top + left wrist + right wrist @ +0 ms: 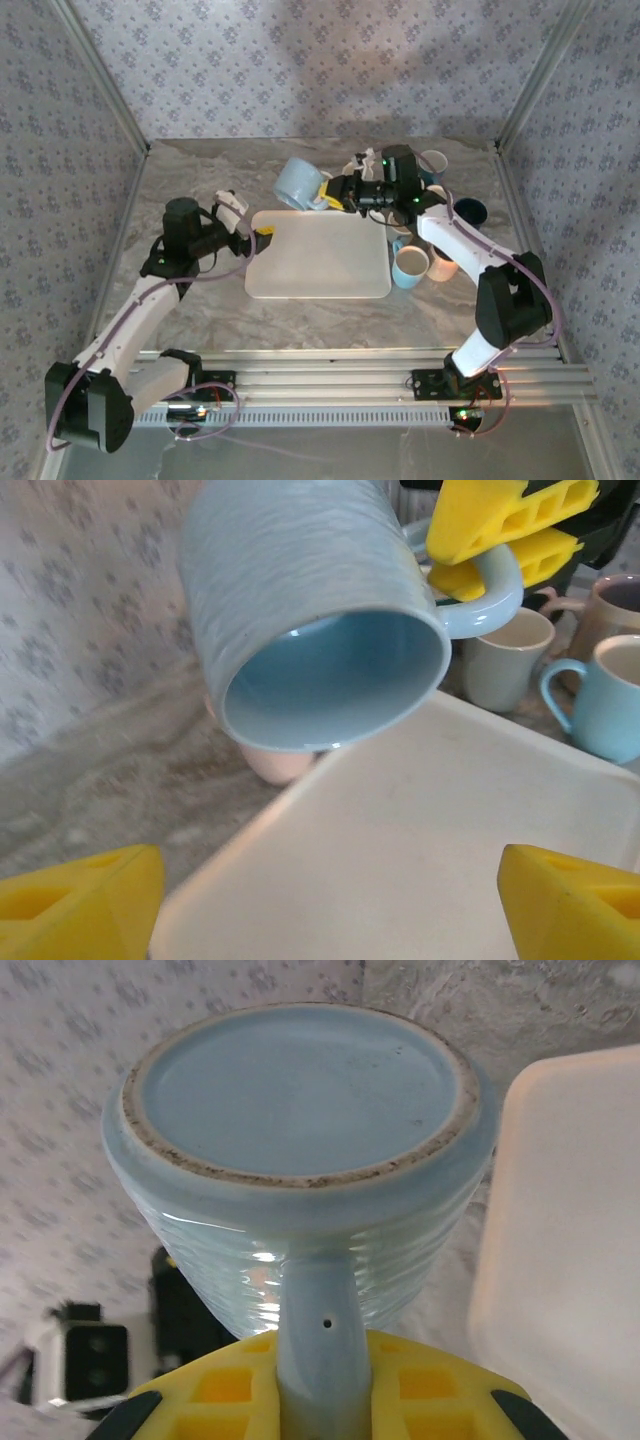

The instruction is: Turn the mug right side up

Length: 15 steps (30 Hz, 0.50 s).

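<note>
Right claw (318,1395) pinches the tilted mug (300,1090) by its handle, beside the tray (575,1220).

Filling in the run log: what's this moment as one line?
right hand: shut on blue mug handle | blue mug: tilted at tray corner | left hand: open

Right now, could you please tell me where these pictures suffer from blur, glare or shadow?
Top external: soft shadows fall across the back wall. Left wrist: the left end effector is blurred at the bottom edge, the mug sharp. Right wrist: glare streaks on the mug's ribbed side, the tray washed out.
</note>
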Each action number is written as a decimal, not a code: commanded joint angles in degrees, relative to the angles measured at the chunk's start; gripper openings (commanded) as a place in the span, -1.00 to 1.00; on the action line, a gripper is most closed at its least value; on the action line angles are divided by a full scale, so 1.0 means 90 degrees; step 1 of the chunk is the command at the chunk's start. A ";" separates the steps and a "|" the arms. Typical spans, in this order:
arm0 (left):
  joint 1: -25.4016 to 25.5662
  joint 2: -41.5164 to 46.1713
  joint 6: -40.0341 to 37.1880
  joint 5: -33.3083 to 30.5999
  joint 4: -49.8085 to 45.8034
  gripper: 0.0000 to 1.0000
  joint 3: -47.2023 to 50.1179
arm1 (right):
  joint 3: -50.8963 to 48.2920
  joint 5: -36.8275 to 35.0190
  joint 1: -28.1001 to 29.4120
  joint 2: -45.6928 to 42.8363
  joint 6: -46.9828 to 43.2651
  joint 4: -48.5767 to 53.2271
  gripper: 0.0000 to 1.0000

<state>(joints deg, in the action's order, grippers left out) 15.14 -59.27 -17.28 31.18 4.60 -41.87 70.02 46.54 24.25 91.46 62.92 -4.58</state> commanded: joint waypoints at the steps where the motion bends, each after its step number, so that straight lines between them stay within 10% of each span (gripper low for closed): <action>1: 0.0025 -0.0229 -0.0476 0.0008 0.1170 0.63 -0.0268 | 0.0013 0.0425 -0.0114 -0.0494 0.1863 -0.1600 -1.00; 15: 0.0118 -0.0921 0.0641 -0.0151 0.2265 0.34 -0.0777 | -0.0552 0.0491 -0.0118 -0.0755 0.2684 -0.2821 -1.00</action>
<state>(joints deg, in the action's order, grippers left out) 15.88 -66.61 -14.81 30.48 20.08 -46.92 64.90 48.88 22.81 87.53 84.86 -20.29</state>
